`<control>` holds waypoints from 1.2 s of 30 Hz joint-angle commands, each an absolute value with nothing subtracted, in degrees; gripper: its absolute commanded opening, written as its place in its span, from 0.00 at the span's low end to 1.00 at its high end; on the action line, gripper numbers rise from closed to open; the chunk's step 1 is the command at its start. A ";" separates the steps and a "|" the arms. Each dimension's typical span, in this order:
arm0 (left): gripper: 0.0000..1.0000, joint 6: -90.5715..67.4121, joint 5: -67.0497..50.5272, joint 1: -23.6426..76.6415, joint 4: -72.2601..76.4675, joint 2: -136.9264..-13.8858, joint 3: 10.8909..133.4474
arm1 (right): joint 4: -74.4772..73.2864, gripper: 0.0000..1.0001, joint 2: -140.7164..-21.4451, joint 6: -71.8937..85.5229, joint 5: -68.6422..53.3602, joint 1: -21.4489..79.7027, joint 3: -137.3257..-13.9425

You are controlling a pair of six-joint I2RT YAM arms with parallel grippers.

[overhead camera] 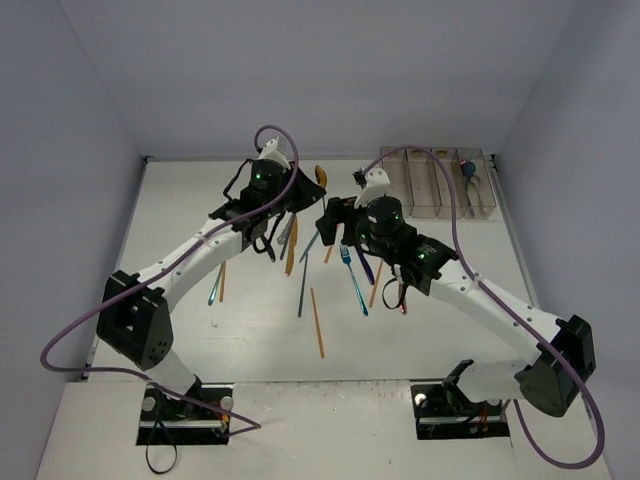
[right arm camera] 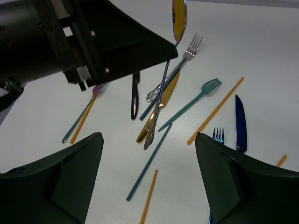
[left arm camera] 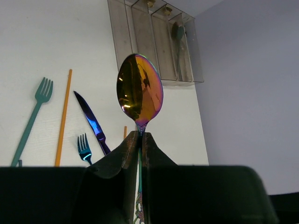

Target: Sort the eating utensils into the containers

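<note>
The iridescent spoon (left arm camera: 139, 91) was found clamped by its handle in the left hand (left arm camera: 140, 136), raised above the table (left arm camera: 46, 46), carriage to the far-right containers (left arm camera: 159, 46) being judged next; the right hand (right arm camera: 147, 149) was held open over loose utensils (right arm camera: 187, 105).

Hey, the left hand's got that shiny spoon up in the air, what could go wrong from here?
1. The left hand pinches the spoon only by its thin handle, so it may pivot or slip in transit.
2. The bins lie beyond the right hand, hovering open close by; the hands could bump.
3. The utensils under the right hand overlap, so it may snag two.
</note>
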State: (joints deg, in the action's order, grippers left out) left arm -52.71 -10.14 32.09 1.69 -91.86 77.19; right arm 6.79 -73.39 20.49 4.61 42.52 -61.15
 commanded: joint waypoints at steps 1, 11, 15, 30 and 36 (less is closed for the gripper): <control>0.00 -54.65 -8.90 33.63 8.97 -85.38 78.12 | 12.31 0.74 -75.66 21.55 7.92 42.89 -64.79; 0.00 -54.03 -8.33 35.25 9.49 -84.39 77.24 | 12.62 0.56 -77.85 22.68 8.23 43.26 -65.48; 0.00 -53.49 -7.43 35.51 9.49 -84.01 75.91 | 12.74 0.30 -77.50 22.95 9.01 43.79 -65.20; 0.50 -46.62 -3.06 35.82 9.03 -82.68 72.57 | 12.66 0.00 -75.95 20.11 13.15 44.78 -63.99; 0.72 -39.65 3.96 35.55 -1.03 -80.48 74.29 | 11.39 0.00 -75.02 16.45 15.88 41.04 -63.75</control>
